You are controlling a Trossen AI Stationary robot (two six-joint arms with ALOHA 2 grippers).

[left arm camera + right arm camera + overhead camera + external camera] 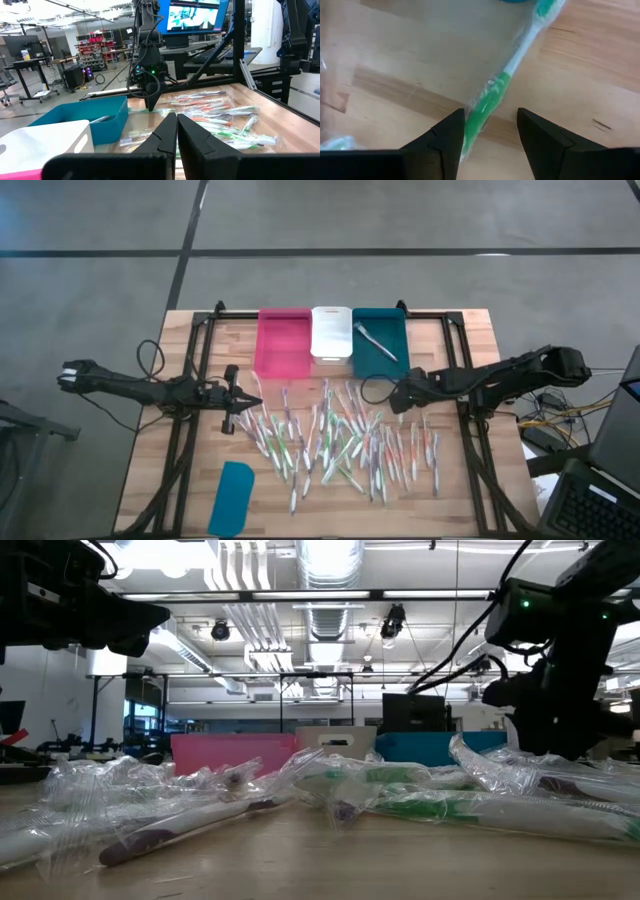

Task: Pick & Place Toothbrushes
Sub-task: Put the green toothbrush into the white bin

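Note:
Many wrapped toothbrushes [340, 442] lie loose across the middle of the wooden table. One more toothbrush [372, 340] lies in the teal bin [390, 352]. My right gripper [398, 402] points steeply down at the pile's far right part, just in front of the teal bin. It is open, and a green-handled toothbrush [492, 97] in clear wrap lies on the wood between its fingers [487, 127]. My left gripper [246, 402] hangs shut and level above the pile's left edge, holding nothing. My right gripper comes from above with its fingers open across the green toothbrush's handle [476, 120]. The handle runs right beside one finger [451, 131]. I cannot tell whether that finger touches it. The toothbrush lies flat on the table.
A pink bin [283, 345] and a white bin [331, 332] stand beside the teal one along the far edge. A flat teal lid [232, 497] lies near the front left. A black frame [200, 360] borders the table's left and right sides.

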